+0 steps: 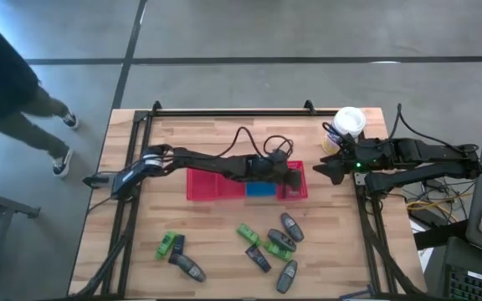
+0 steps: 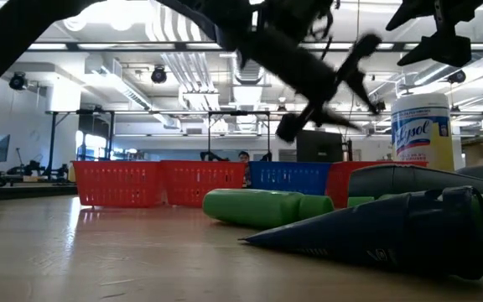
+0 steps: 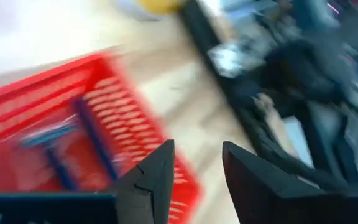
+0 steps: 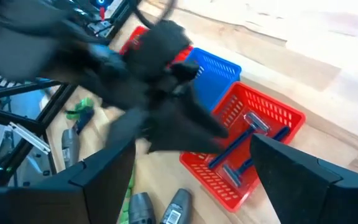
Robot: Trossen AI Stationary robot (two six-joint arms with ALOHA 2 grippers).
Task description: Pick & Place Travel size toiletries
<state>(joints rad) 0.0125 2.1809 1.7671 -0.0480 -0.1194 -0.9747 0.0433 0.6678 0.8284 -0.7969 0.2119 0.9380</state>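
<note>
Right wrist view: razor lies lengthwise in red basket.

High cam looks straight down on whole table, both arms in frame, floor and a walking person at the edge. Low cam sits at tabletop level, v. close to a green tube and grey bottle, facing across to the basket row and room behind. L wrist cam looks past its own fingers at the red end basket; R wrist cam faces the same baskets and the other arm, shared w/ high cam.
</note>
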